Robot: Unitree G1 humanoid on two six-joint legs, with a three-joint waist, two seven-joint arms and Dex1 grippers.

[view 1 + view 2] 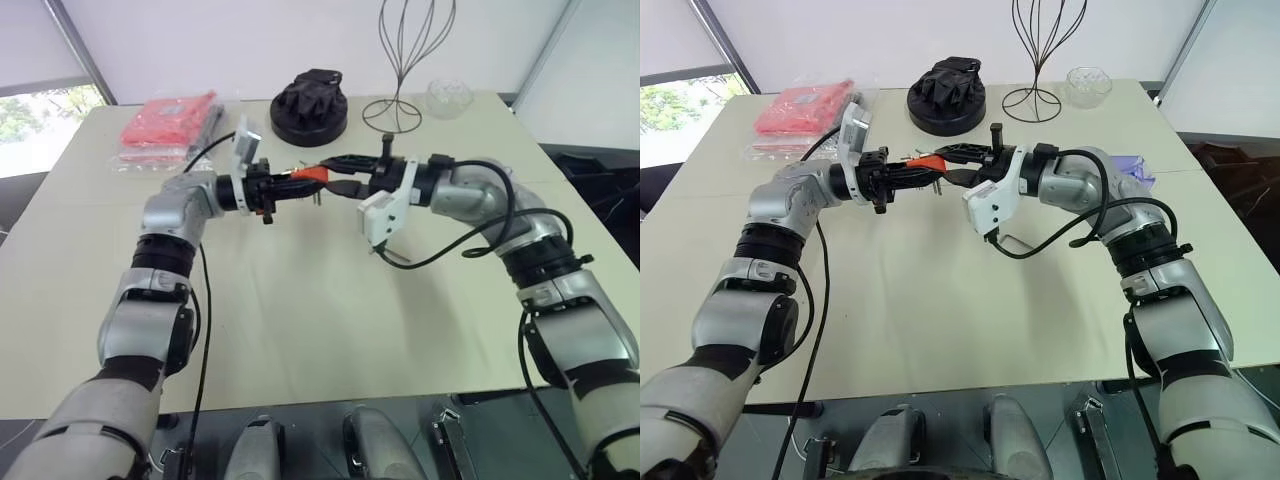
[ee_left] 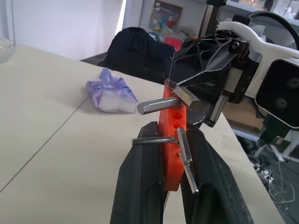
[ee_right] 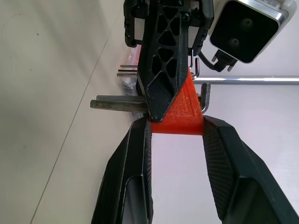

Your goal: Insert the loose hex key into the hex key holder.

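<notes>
The orange-red hex key holder hangs in the air above the middle of the table, gripped from both sides. My left gripper is shut on the lower part of the block, with thin grey keys lying along its fingers. From the opposite side my right gripper is shut on the block's other end. Thicker keys stick out sideways. I cannot tell the loose hex key apart from the keys seated in the holder.
At the table's far side are red packets, a black glove on a round base, a wire stand and a glass bowl. A purple-white pouch lies behind my right arm.
</notes>
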